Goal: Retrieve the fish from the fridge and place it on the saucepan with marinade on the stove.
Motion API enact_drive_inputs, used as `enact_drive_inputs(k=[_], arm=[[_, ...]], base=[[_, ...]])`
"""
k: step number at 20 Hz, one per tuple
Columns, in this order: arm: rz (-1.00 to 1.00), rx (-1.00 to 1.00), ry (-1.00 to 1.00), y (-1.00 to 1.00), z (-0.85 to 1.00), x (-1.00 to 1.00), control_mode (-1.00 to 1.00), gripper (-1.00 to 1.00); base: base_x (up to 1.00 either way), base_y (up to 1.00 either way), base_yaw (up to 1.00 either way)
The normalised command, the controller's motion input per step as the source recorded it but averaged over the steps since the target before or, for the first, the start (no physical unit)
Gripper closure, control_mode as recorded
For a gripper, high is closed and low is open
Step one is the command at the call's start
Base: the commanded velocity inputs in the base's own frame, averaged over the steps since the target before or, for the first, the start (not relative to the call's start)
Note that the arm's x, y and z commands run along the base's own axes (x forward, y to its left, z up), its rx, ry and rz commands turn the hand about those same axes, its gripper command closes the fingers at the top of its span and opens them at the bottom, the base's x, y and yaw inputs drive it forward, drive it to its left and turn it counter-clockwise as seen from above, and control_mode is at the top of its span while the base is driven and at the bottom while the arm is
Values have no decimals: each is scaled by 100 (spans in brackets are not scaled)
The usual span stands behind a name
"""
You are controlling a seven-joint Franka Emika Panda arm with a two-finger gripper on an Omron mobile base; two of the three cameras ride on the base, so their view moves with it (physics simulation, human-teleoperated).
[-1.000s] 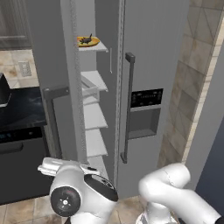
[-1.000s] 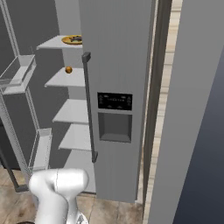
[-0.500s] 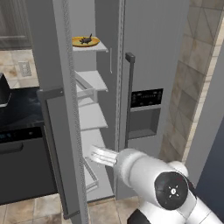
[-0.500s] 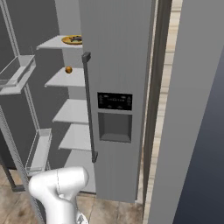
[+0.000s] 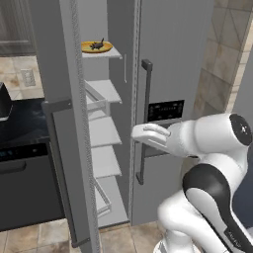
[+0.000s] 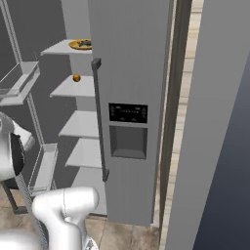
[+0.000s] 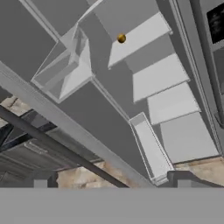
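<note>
Your fridge (image 5: 173,59) stands with its left door (image 5: 64,123) swung wide open and its right door shut, the dark bar handle (image 5: 144,123) of the shut door running down beside the black dispenser panel (image 6: 128,113). The fish (image 5: 99,45) you are after lies on a yellow plate (image 5: 91,48) on the top shelf (image 5: 106,53) inside, dark against the plate; you can see the same plate at the top of the right base view. One shelf lower sits a small orange ball (image 6: 76,77), which also shows in the hand view near the top, on the pale shelf.

Your gripper (image 5: 143,133) hangs in front of the shut door, level with the lower shelves and just beside the bar handle, well below the fish. In the hand view only the two dark finger tips (image 7: 40,179) show at the bottom edge, set far apart, so the jaws stand wide and nothing is between them. That camera looks tilted across the open compartment: white shelves step away to the right, a clear door bin (image 7: 151,146) lies low in the middle, and a strip of tiled floor shows beneath.

To the left of the open door you see the black countertop and the dark appliance front under it. The saucepan and marinade cannot be made out here
</note>
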Motion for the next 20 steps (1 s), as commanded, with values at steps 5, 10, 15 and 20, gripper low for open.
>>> enact_drive_inputs(k=[5, 10, 15, 20], arm=[[23, 0, 1, -5, 0, 66, -100, -100], [17, 0, -8, 0, -3, 38, -100, -100], [8, 0, -3, 3, 0, 74, -100, -100], [10, 0, 0, 10, 0, 95, -100, -100]], base=[[0, 0, 0], [0, 0, 0], [0, 0, 0], [0, 0, 0]])
